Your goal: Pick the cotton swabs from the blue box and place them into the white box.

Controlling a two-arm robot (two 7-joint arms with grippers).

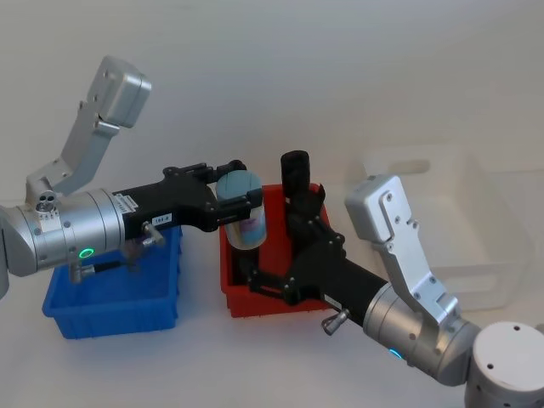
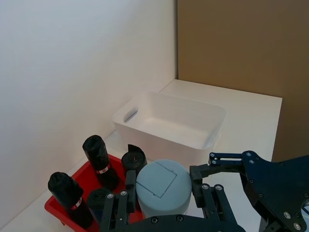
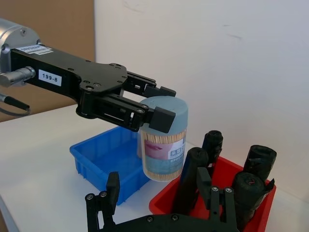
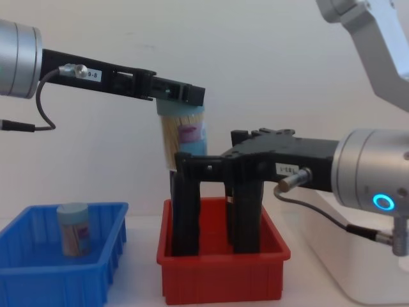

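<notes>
My left gripper [image 1: 238,200] is shut on a tub of cotton swabs [image 1: 245,223] with a pale blue lid. It holds the tub upright in the air above the red bin's left end. The chest view shows the held tub [image 4: 182,131] high up and a second tub [image 4: 72,229] standing in the blue box [image 4: 38,275]. The white box [image 1: 476,212] lies at the far right. My right gripper [image 1: 276,255] is open, low over the red bin. In the left wrist view the tub's lid [image 2: 161,186] lies between the fingers [image 2: 129,186]. The white box [image 2: 169,121] is beyond it.
The red bin [image 1: 255,304] sits between the blue box [image 1: 110,306] and the white box. Several tall black upright objects [image 3: 256,169] stand in it, close to my right gripper [image 3: 161,203]. Behind the table is a pale wall.
</notes>
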